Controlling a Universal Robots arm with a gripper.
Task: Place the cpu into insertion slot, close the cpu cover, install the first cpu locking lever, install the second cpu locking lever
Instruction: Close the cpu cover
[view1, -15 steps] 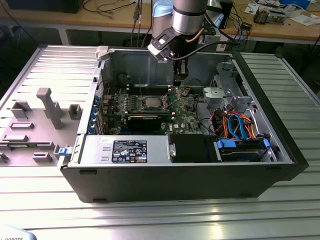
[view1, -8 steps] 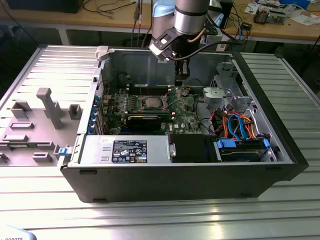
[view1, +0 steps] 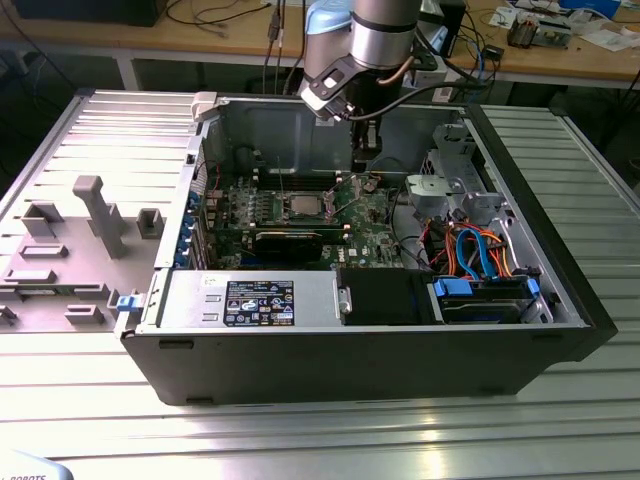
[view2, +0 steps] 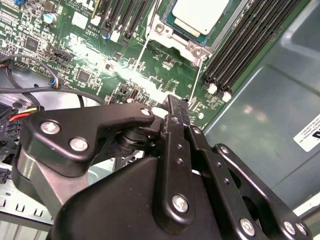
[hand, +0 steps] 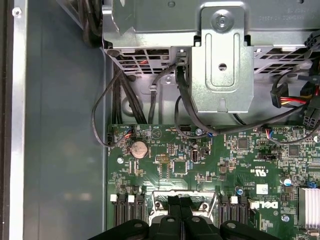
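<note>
Nearest the lens in the second wrist view, the black jointed links of the gripper (view2: 174, 102) are looming in the foreground. Its fingers (view2: 172, 130) are pressing together into one narrow tip, with nothing showing between them. The tip is hanging over the green circuit board (view2: 100, 60). Beyond it, the small flat square cpu (view2: 200, 12) with its silvery-grey metal top is sitting in the insertion slot (view2: 177, 40), whose silvery metal rim is framing it. Two thin pale wire rods (view2: 141, 57) are running from the rim's corners toward the tip; I cannot tell whether the fingers are touching either. Long black memory slots (view2: 245, 45) are lying beside the slot, next to the grey case wall (view2: 260, 115).

In the first wrist view the fingers (hand: 175, 220) are again lying side by side, closed, and are covering the slot's centre, with the silvery rim (hand: 207, 195) showing at their sides. This view is adding a round silver coin battery (hand: 139, 148), a silvery metal bracket (hand: 222, 75) and looping black cables (hand: 100, 115).

The exterior view is giving the whole setting. An open black computer case (view1: 560, 250) is lying on a ribbed metal surface (view1: 400, 430). A silver-and-blue arm (view1: 370, 30) is reaching down into it. The gripper (view1: 366, 150) is hanging near the cpu (view1: 303, 205), toward the exterior view's right of it. A long black card (view1: 290, 240) is lying just in front of the chip.
</note>
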